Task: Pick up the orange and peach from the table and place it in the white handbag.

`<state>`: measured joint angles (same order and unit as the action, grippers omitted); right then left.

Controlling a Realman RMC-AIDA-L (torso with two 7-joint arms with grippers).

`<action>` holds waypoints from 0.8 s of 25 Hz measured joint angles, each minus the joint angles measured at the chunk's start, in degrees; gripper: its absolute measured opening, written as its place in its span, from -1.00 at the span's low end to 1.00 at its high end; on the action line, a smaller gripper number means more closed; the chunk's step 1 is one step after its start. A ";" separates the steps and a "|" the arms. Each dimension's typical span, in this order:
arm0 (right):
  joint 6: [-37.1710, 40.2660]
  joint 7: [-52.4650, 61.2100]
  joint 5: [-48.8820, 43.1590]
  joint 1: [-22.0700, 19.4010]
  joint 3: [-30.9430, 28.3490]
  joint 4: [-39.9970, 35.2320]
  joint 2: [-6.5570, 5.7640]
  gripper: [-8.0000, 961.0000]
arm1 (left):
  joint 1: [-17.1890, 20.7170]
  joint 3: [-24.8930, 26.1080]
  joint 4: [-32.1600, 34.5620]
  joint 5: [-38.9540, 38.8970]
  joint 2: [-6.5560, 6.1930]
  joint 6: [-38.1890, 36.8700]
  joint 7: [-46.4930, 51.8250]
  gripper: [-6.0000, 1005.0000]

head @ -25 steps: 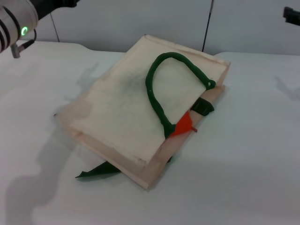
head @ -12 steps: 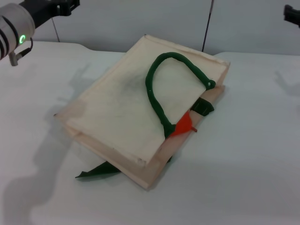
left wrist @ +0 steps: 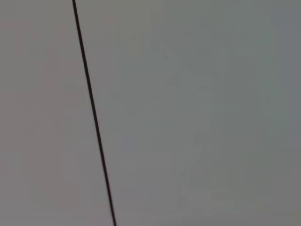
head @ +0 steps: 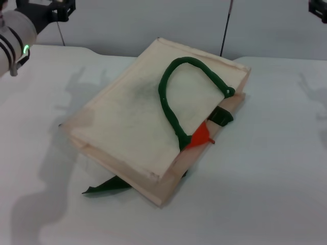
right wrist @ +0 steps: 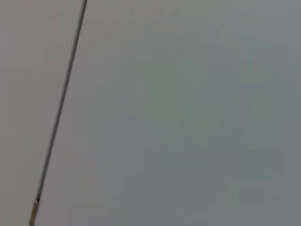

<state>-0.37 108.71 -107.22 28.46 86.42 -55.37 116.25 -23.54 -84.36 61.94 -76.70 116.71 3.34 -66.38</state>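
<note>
Your left gripper (head: 51, 10) sits at the far left corner of the head view, raised well above the table (head: 276, 168), and it has drifted further left and down since the two earlier frames, so less of the grey wrist with its green light is in view. You cannot tell whether its fingers are apart or together; only dark parts show at the frame edge. Your right gripper (head: 318, 9) is just a dark sliver at the far right corner, slightly raised and turned from before, and its fingers cannot be judged either. Both wrist views show only a plain grey wall with a thin dark line across it.

Nothing on the table has shifted. You have the white handbag (head: 138, 117) lying flat in the middle, its long axis running from the near left to the far right, with the open mouth facing right and towards you. One dark green handle (head: 171, 102) loops across the top face. At the mouth, just beside the handle's near end, a wedge of the orange (head: 200, 136) peeks out from between the bag's layers, so it lies inside. You cannot see the peach in any view.
</note>
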 joint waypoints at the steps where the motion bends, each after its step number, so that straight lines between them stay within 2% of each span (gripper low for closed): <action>1: -0.90 0.12 0.03 -0.57 0.65 -0.11 -0.02 0.80 | 0.15 -0.45 -0.11 -0.09 0.00 -0.65 -0.01 0.12; 7: -7.97 1.16 0.10 -4.08 6.57 -1.87 0.02 0.80 | 1.64 -4.97 -1.31 -0.10 -0.17 -8.49 -0.03 0.10; 10: -12.21 2.39 0.10 -5.89 10.72 -2.54 -0.03 0.80 | 2.22 -5.45 -1.98 0.32 -0.20 -9.18 -0.03 0.09; 11: -13.94 3.19 0.10 -7.63 13.05 -3.94 -0.07 0.80 | 2.51 -5.52 -2.00 0.29 -0.18 -9.21 0.01 0.09; 16: -15.95 3.91 -0.05 -10.82 15.26 -6.82 -0.15 0.80 | 3.73 -5.80 -1.67 -0.25 -0.11 -8.97 0.30 0.03; 20: -16.37 3.98 0.06 -11.59 15.98 -6.88 -0.19 0.80 | 4.81 -6.47 -1.37 -0.35 -0.02 -8.80 0.38 -0.05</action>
<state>-16.74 112.69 -107.16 16.88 102.40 -62.25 116.05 -18.74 -90.83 60.57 -77.05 116.69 -5.46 -66.01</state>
